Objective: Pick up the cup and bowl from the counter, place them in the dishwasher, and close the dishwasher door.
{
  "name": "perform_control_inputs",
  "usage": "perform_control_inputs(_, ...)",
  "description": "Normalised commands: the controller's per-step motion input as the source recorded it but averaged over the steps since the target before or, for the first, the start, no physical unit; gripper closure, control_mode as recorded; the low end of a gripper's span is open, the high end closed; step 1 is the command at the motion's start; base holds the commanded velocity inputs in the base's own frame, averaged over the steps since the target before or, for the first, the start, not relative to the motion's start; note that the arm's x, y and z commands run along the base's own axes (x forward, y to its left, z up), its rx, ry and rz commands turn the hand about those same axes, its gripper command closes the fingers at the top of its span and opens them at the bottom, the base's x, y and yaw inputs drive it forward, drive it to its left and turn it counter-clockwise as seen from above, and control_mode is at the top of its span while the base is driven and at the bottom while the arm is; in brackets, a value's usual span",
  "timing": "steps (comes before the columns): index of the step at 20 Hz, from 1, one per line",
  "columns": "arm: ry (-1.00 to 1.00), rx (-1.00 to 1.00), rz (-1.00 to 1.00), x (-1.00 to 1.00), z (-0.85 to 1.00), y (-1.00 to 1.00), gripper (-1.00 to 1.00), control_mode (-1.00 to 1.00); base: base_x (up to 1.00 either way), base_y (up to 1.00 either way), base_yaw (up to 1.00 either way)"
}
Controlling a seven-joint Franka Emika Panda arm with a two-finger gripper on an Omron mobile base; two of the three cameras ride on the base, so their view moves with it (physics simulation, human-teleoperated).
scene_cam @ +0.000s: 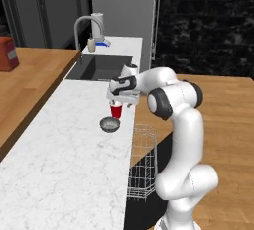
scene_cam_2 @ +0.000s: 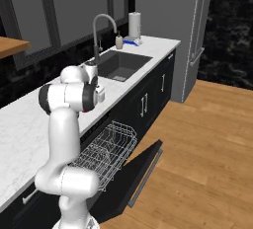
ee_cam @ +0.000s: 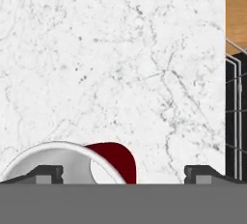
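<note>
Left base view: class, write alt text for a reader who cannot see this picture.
A white robot arm reaches over a white marble counter, its open gripper just above a small red cup with a grey bowl beside it. Right of the counter, a white wire rack stands pulled out of the open dishwasher; a sink and faucet lie behind.

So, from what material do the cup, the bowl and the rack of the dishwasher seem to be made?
The cup looks like glossy red plastic: flat, even colour with a white inside, though painted metal is possible. The bowl looks metallic: grey with a dull sheen and a bright rim. The rack looks like thin white coated wire, an open grid of rods.
</note>
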Motion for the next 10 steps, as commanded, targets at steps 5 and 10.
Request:
perform_control_inputs(5, 0.01, -0.01, 0.0, 0.0, -0.32, 0.02, 1.0, -1.0, 0.0, 0.0, 0.0)
perform_control_inputs(10, -0.01, 0.0, 0.0, -0.1, -0.03, 0.0, 1.0, -1.0, 0.0, 0.0, 0.0)
